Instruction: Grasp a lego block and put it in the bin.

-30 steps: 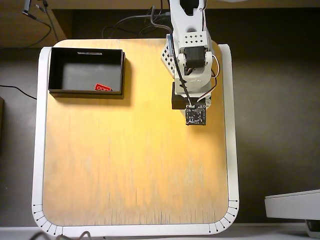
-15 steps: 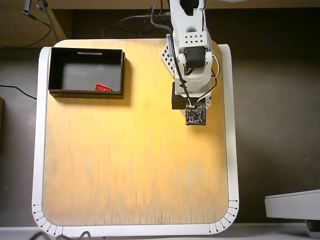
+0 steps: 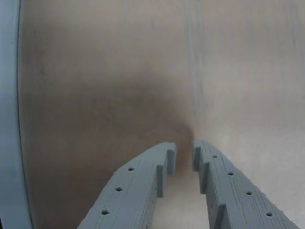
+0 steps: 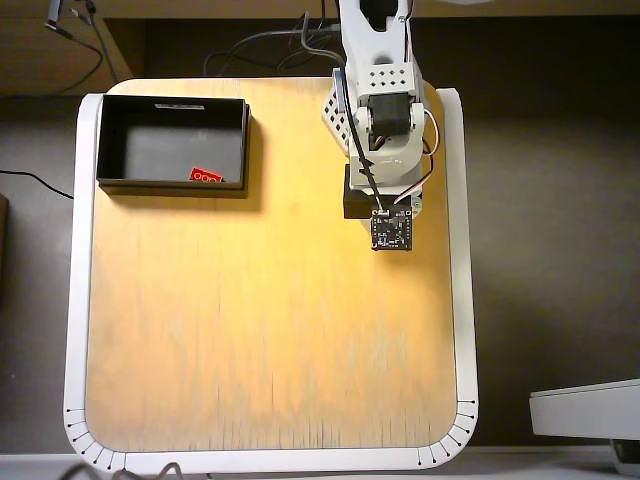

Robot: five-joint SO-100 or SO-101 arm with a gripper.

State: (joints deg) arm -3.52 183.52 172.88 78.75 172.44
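Observation:
The red lego block (image 4: 206,176) lies inside the black bin (image 4: 102,140), against its near wall, at the table's far left in the overhead view. My arm (image 4: 383,120) is folded at the far right of the table, well apart from the bin. In the wrist view my gripper (image 3: 184,151) hangs over bare wood; its grey fingers (image 3: 143,186) stand a narrow gap apart with nothing between them. The block and the bin are out of the wrist view. In the overhead view the gripper is hidden under the wrist.
A small black circuit board (image 4: 391,231) sits on the wrist. The wooden table (image 4: 270,330) has a white rim (image 4: 76,300), which also shows at the left of the wrist view (image 3: 8,114). Cables (image 4: 260,60) lie behind the table.

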